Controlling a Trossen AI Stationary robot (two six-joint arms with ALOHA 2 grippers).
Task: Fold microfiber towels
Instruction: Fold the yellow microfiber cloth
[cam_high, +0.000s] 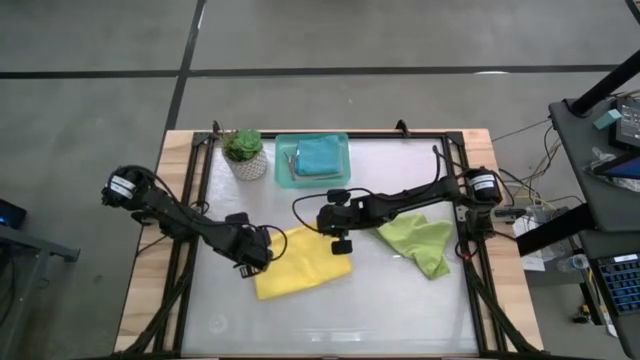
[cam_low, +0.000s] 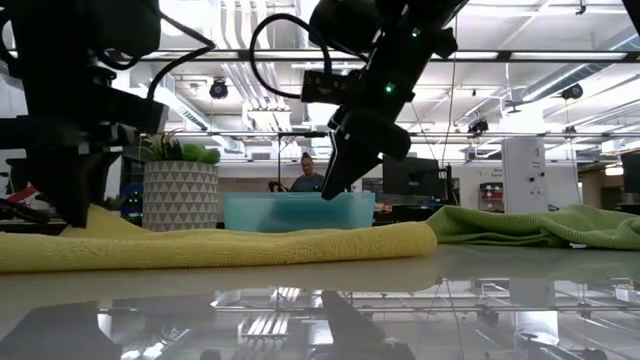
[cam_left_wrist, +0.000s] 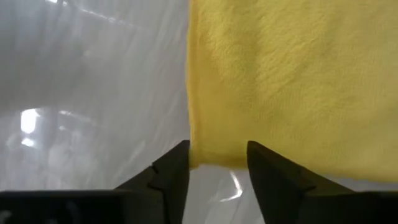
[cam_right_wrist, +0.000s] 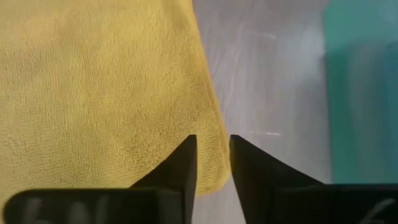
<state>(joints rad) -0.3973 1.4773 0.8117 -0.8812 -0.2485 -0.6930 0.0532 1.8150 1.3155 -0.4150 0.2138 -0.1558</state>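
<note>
The left gripper (cam_left_wrist: 217, 163) stands with fingers parted at the yellow towel's (cam_high: 300, 262) left corner, the cloth edge between them but not pinched. The right gripper (cam_right_wrist: 212, 163), narrowly parted, straddles the opposite corner. The towel lies flat between both arms, long axis running across the table. Lime green towel (cam_high: 420, 240) sits rightward; teal tray (cam_high: 285, 170) and potted plant (cam_high: 245, 155) behind.

The rectangular yellow microfiber towel (cam_left_wrist: 292, 81) showed a matt, nubby cloth pile; the white tabletop (cam_low: 420, 300) was smooth, glossy, reflective.
</note>
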